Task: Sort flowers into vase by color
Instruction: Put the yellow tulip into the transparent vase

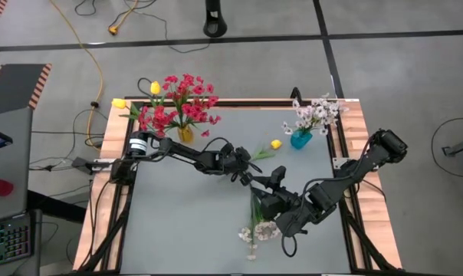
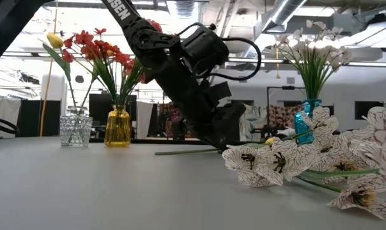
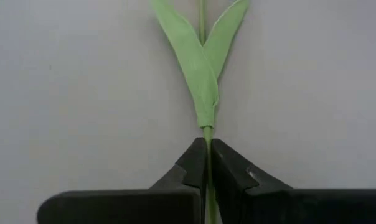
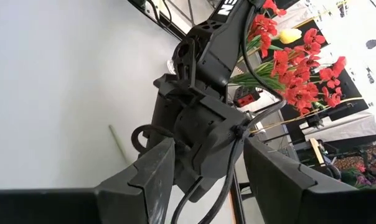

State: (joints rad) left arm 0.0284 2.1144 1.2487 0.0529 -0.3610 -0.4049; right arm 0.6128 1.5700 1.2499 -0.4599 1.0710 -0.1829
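Observation:
A yellow tulip lies on the grey table near its middle, its green stem running toward my left gripper, which is shut on it just below the two leaves. My right gripper is open and hovers close by, facing the left arm, over the stem end of a white blossom spray that lies flat on the table. Red-pink blossoms stand in a yellow vase, yellow tulips in a clear glass vase, and white blossoms in a teal vase. My left gripper pinches the yellow tulip's stem between its two fingertips, just below where the leaves branch off. The fingers come from above, slanting down, and lie across the stem. The stem's free end rests on the table.
The three vases stand along the table's far edge, the yellow and clear ones at the far left and the teal one at the far right. A wooden frame rims the table. The near left part of the tabletop is bare grey surface.

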